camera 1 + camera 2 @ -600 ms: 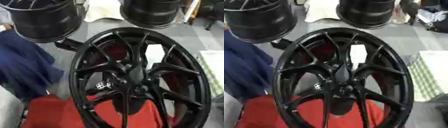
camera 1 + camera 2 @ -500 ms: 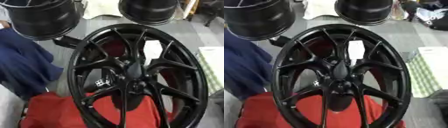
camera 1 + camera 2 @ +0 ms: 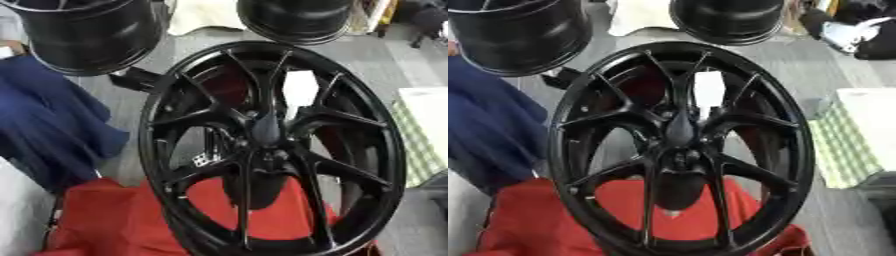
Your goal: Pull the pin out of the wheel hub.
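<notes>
A large black multi-spoke wheel (image 3: 570, 150) lies face up on a red cloth (image 3: 535, 225), filling the middle of both views. At its hub (image 3: 682, 159) a dark tapered piece (image 3: 680, 129) stands out of the centre; it is black on black, so its outline is hard to make out. A white label (image 3: 709, 89) shows through the spokes on the far inside of the rim. A small white sticker (image 3: 201, 160) sits left of the hub. Neither of my hands shows in either view.
Two more black rims stand at the back, one far left (image 3: 87, 35) and one far middle (image 3: 297, 20). A blue cloth (image 3: 52, 125) lies to the left. A green checked cloth (image 3: 842, 145) lies to the right on the grey floor.
The whole picture has shifted a little, so the camera moved. The wheel and the things around it keep their places.
</notes>
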